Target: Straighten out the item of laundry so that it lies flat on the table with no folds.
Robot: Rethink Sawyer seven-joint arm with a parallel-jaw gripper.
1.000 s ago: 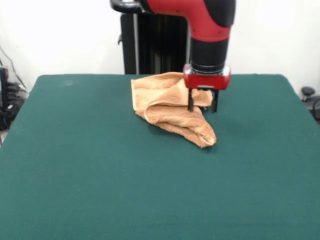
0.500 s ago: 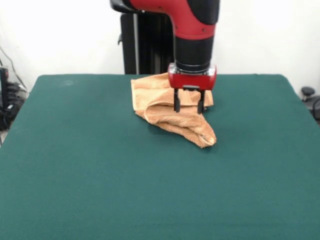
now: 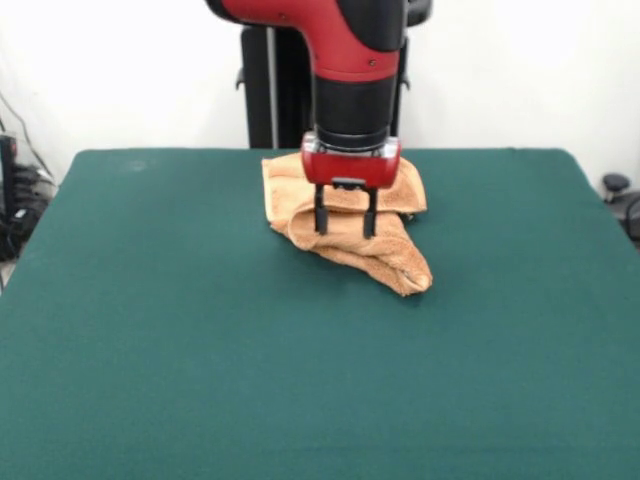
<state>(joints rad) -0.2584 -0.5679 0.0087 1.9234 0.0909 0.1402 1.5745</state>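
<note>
Gripper (image 3: 345, 224), jaws wide, above crumpled towel (image 3: 390, 262); I would pinch one top fold only.

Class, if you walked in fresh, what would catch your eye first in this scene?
The red and black arm coming down at the top centre, its open gripper over a crumpled light-orange towel. The towel lies folded near the far edge of the big dark green table.
</note>
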